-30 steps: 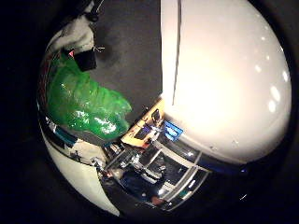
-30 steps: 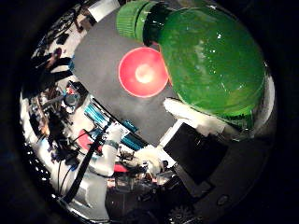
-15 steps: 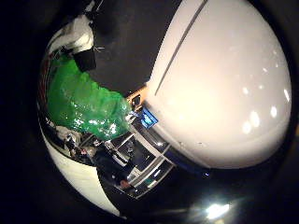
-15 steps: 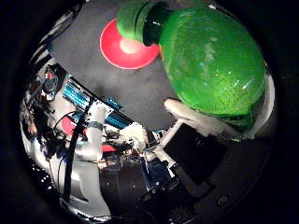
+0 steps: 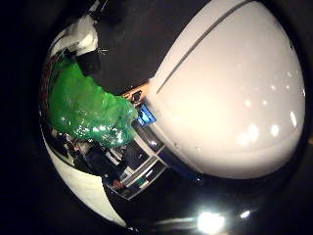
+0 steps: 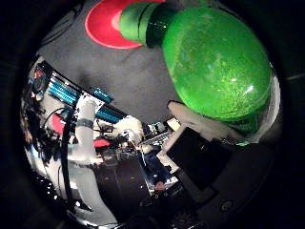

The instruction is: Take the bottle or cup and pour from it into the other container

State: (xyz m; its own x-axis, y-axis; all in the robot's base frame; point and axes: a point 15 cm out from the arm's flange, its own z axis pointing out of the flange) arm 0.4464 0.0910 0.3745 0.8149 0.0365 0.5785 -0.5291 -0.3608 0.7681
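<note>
A green plastic bottle [image 6: 214, 62] fills much of the right thumb side palm view, held close against my hand's palm with a white and black finger [image 6: 205, 119] curled along it. Its capped neck [image 6: 141, 21] points over a red cup [image 6: 107, 21] that stands on the dark grey table [image 6: 133, 76]. The bottle is tilted toward the cup. The right little finger side palm view shows the bottle's ribbed green body [image 5: 88, 103] beside my hand [image 5: 83, 39].
A large white rounded body [image 5: 235, 98] fills much of the right little finger side palm view. A white robot arm [image 6: 84, 143] and blue and teal equipment [image 6: 71, 95] stand beyond the table's edge.
The whole picture has shifted as the hand turned with the bottle. The red cup has gone from beside the bottle's shoulder to right under its neck at the view's edge.
</note>
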